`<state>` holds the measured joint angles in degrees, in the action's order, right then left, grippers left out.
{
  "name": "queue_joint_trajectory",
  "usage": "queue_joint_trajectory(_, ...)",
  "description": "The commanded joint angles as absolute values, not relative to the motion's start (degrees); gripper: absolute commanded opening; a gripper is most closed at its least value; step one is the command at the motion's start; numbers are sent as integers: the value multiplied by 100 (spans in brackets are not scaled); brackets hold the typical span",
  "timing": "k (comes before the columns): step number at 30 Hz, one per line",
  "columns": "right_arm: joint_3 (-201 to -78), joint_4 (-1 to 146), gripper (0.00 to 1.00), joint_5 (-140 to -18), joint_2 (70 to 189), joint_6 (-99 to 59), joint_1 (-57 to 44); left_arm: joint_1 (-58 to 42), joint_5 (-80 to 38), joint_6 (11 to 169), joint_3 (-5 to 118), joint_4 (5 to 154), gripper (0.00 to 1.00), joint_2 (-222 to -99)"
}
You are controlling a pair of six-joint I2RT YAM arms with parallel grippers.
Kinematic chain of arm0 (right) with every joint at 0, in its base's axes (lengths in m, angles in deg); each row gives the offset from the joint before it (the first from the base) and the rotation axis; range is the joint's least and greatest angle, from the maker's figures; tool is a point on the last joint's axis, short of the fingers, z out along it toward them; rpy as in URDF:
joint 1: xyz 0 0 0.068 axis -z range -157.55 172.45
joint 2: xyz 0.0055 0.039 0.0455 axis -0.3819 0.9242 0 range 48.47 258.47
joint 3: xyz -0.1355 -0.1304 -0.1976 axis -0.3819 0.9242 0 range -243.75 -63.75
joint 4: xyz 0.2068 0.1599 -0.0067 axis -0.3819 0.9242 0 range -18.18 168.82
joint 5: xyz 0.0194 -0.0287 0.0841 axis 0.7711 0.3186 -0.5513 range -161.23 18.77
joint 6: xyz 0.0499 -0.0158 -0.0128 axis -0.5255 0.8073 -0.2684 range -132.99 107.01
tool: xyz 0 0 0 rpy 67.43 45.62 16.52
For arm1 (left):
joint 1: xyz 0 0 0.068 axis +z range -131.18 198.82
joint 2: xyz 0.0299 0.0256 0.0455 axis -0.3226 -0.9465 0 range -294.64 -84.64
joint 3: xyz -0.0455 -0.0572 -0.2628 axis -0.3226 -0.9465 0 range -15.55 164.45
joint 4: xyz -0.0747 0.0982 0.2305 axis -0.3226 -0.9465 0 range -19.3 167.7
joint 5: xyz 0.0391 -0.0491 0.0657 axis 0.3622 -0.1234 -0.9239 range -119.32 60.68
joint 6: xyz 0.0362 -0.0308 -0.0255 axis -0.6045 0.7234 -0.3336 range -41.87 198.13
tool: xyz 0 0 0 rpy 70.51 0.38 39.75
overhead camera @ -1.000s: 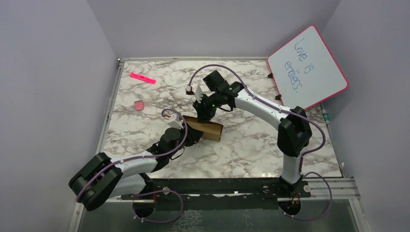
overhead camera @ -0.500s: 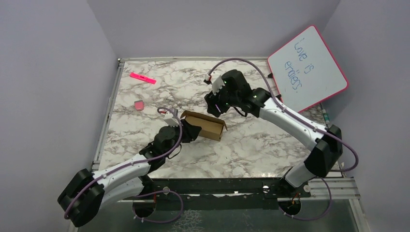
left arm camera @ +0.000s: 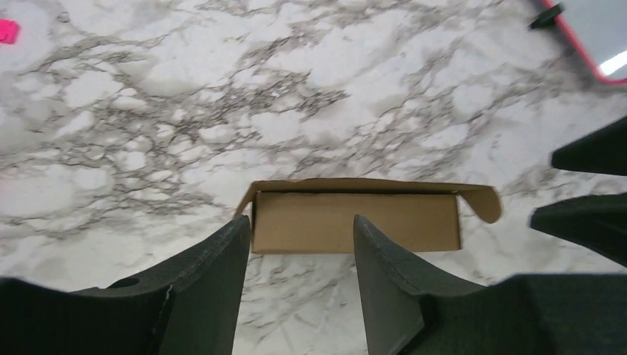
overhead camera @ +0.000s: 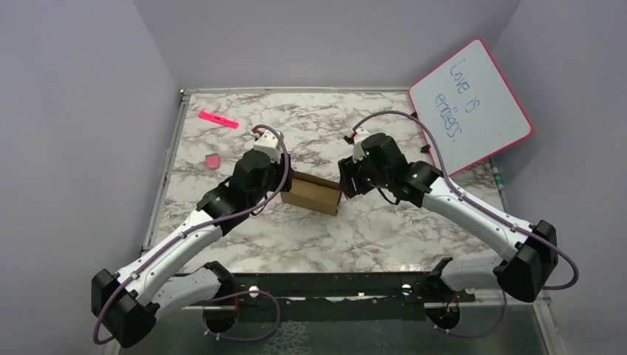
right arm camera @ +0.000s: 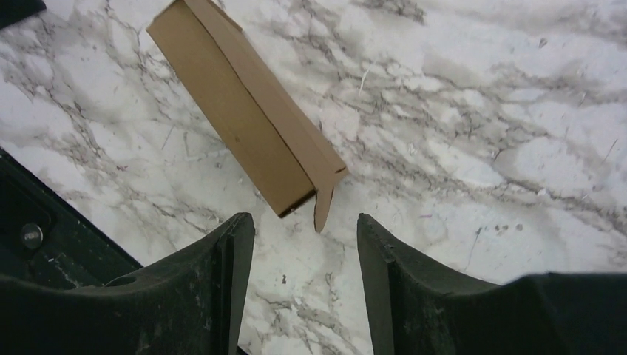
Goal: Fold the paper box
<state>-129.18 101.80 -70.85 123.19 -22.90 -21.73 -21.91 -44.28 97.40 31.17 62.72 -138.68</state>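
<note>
The paper box (overhead camera: 312, 194) is a small brown cardboard box lying on the marble table. It looks open, with a flap sticking out at its right end. My left gripper (overhead camera: 285, 183) is open and empty at the box's left end. In the left wrist view (left arm camera: 302, 222) the box (left arm camera: 355, 220) lies just beyond the fingertips, with the curled flap (left arm camera: 484, 201) on the right. My right gripper (overhead camera: 346, 182) is open and empty at the box's right end. In the right wrist view (right arm camera: 305, 218) the box (right arm camera: 244, 111) lies ahead, its loose flap (right arm camera: 324, 205) pointing between the fingers.
A pink-framed whiteboard (overhead camera: 469, 103) leans at the back right. A pink marker (overhead camera: 218, 119) and a pink eraser (overhead camera: 212, 161) lie at the back left. The right gripper's fingers (left arm camera: 591, 188) show at the right edge of the left wrist view.
The left gripper has swung from the box's near-left side up to its left end. The right gripper has moved from above the box out to its right end. The box has shifted slightly.
</note>
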Motion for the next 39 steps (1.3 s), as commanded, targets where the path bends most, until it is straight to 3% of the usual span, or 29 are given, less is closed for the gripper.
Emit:
queue_joint_trajectory(1,-12504,10047,57,-7083,12008,-2865,-2198,-1531,-3887,8534,3501,5322,55,-14295)
queue_joint_trajectory(5,-12208,9746,54,-7454,11908,-3044,-2193,-851,-2992,8157,3761,5219,55,-14637)
queue_joint_trajectory(16,-11790,9158,43,-7158,12009,-3397,-2200,-363,-2135,7631,4095,5286,57,-15347)
queue_joint_trajectory(31,-11614,8818,33,-6860,12131,-3555,-2193,-218,-1464,7339,4397,5353,54,-16118)
queue_joint_trajectory(39,-11600,8776,30,-7051,12266,-3678,-2196,-210,-1207,7472,4310,5333,47,-16215)
